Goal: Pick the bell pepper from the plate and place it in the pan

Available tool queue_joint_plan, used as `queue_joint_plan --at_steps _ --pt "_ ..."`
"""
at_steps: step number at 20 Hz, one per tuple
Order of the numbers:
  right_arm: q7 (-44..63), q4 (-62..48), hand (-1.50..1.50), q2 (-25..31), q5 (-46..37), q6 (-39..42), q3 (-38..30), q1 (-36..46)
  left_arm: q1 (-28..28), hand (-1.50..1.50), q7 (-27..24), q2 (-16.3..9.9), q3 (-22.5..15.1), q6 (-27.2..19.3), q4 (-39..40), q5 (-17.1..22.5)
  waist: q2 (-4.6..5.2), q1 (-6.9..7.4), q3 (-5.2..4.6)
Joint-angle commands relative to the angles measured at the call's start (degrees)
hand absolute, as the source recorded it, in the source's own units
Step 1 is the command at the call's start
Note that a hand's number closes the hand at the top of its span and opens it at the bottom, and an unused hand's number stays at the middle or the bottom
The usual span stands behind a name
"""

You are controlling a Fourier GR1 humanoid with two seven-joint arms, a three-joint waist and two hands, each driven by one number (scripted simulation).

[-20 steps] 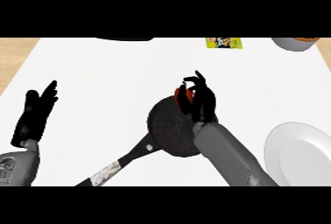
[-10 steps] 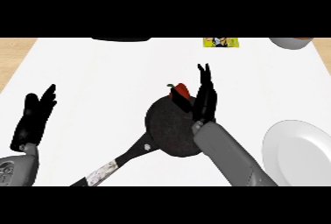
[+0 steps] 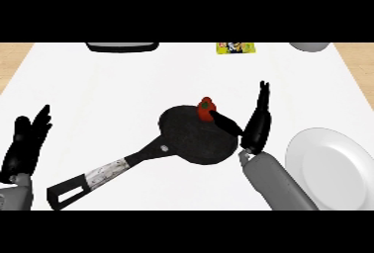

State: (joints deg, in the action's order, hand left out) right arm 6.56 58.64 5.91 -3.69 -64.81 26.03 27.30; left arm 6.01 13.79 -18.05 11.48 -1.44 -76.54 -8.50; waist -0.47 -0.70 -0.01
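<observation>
I see a plain white bench point(image 3: 110, 84) with a strip of wood-toned surface along its far corners. Beyond my right robot hand point(image 3: 257, 123), at the far edge, lies a yellow-green packet point(image 3: 235, 47) — its printing is too small to read. My right robot hand stands fingers straight and together, thumb over the black pan point(image 3: 196, 136). The red bell pepper point(image 3: 206, 108) sits at the pan's far rim, just left of it. The white plate point(image 3: 332, 165) lies to its right. My left robot hand point(image 3: 25, 143) rests open — well left.
</observation>
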Motion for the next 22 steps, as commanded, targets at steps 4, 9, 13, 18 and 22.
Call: queue_joint_plan --at_steps 4,9,13,18,22 --pt "3.9 26.5 -1.50 12.1 -1.6 -0.3 2.3 -20.6 -0.9 0.00 -1.3 -1.0 2.2 0.1 1.8 0.6 -0.24 -1.64 -0.10" --pt "-2.9 43.5 -1.50 21.5 3.6 4.3 -0.8 -38.1 -3.3 0.00 -2.3 -0.6 2.3 1.7 -0.5 2.1 0.05 -0.92 0.04" --pt "-5.6 57.0 -1.50 28.6 6.5 7.3 -2.5 -51.6 0.1 0.00 0.1 -0.6 2.0 0.2 1.2 0.7 0.02 -1.97 0.03" --pt "-17.0 60.4 -1.50 29.6 16.3 15.7 -12.6 -64.0 -1.7 0.00 2.0 -0.2 1.8 0.8 -3.4 1.4 0.00 -1.10 0.12" --pt "-23.9 61.5 -1.50 28.8 21.6 23.3 -19.2 -71.2 -2.5 0.00 -1.9 -1.0 2.9 1.9 0.1 1.6 0.15 -0.77 0.05"
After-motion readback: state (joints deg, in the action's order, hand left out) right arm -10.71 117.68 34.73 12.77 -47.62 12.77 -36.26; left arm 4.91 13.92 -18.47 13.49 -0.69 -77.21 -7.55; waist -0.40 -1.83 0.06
